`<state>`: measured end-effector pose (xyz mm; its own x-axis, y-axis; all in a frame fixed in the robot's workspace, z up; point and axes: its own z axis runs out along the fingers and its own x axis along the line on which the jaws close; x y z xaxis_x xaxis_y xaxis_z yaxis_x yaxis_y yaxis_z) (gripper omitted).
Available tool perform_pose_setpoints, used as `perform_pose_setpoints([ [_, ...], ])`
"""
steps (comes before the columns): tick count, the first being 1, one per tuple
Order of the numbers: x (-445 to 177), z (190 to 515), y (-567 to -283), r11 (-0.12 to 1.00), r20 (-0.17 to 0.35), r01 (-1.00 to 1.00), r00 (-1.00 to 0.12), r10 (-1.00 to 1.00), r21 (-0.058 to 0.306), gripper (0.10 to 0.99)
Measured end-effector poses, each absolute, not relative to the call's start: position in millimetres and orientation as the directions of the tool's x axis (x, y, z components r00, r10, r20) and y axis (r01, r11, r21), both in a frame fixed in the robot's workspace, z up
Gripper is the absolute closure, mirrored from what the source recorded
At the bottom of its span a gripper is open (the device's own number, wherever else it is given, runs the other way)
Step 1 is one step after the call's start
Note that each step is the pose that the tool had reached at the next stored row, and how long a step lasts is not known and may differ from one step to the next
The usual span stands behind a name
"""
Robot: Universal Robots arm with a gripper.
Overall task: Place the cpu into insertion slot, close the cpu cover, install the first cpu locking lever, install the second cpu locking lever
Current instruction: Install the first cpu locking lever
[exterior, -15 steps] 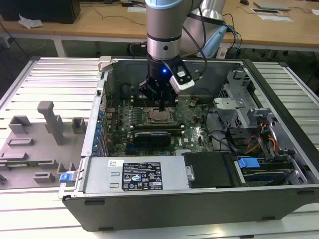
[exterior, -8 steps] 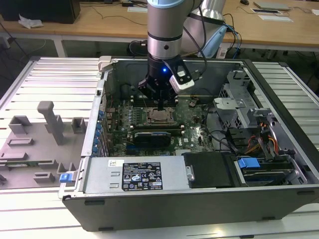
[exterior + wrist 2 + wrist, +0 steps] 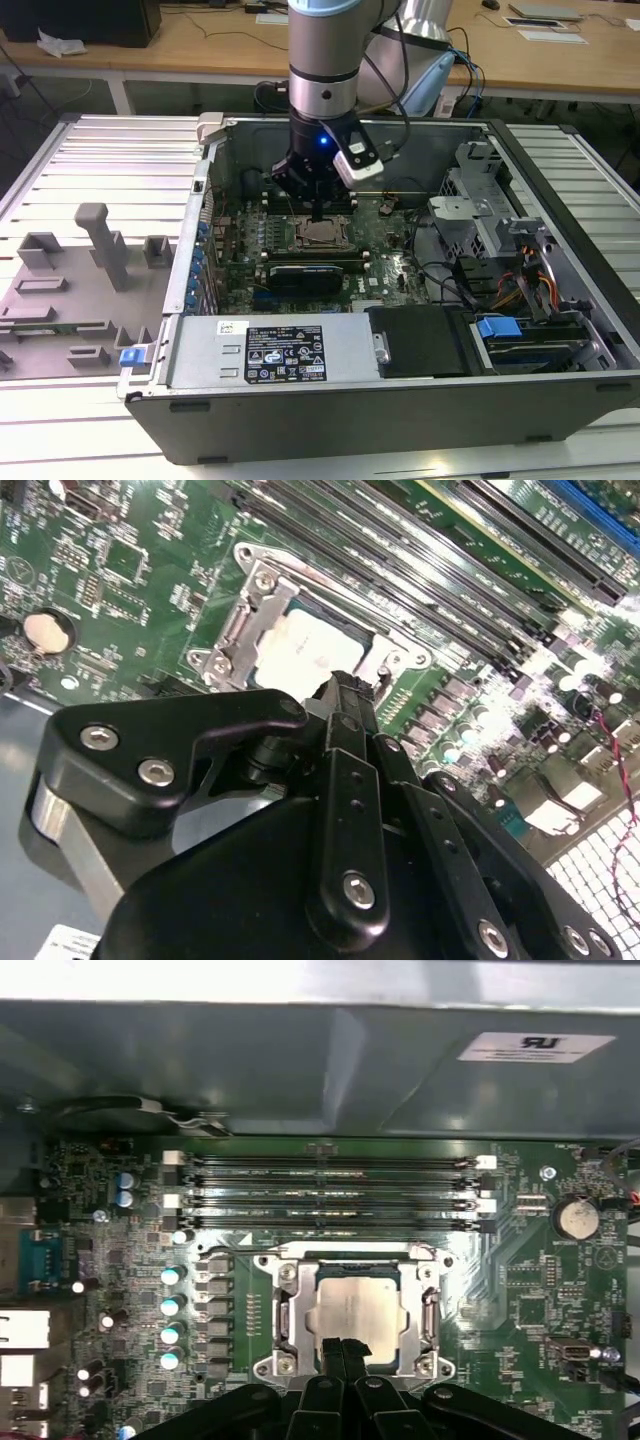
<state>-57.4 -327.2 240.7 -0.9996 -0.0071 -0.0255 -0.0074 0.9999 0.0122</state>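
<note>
In the socket [image 3: 284, 1312], the cpu [image 3: 357, 1305] gleams silvery-grey.

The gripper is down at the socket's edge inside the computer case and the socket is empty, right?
No, the socket is not empty: the cpu lies in it, framed by the cpu cover, as the first wrist view shows. The gripper is at the socket's edge.

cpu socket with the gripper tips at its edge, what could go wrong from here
1. The shut gripper is at the edge of the cpu cover; a slip might scrape the top of the cpu.
2. The memory slots run close by; sideways drift could strike them.
</note>
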Motion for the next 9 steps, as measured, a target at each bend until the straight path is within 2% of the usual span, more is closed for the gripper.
perform_pose_setpoints([
  [9,-74,241,-327,1.0,-0.027,-0.007,-1.0,-0.007,0.012,0.98],
])
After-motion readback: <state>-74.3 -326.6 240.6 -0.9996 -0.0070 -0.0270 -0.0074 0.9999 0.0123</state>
